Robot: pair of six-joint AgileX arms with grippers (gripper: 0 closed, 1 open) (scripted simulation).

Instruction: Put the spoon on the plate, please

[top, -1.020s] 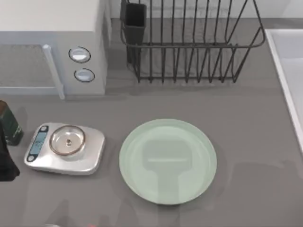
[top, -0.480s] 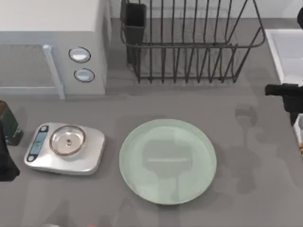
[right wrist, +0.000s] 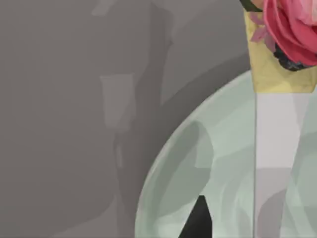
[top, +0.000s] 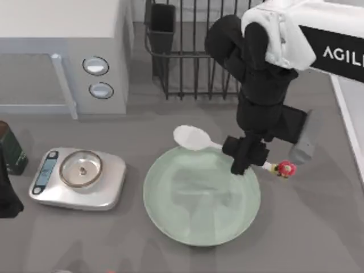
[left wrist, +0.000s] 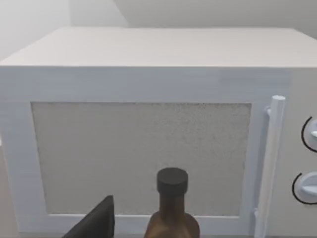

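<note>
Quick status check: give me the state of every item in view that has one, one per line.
spoon: held by its handle, aloft across the plate's far rim, not yet set down.
plate: flat on the table, nothing on it.
right hand: shut on the spoon's handle, over the plate's far right rim.
microwave: door closed.
bottle: upright, capped.
scale: dish holds nothing.
</note>
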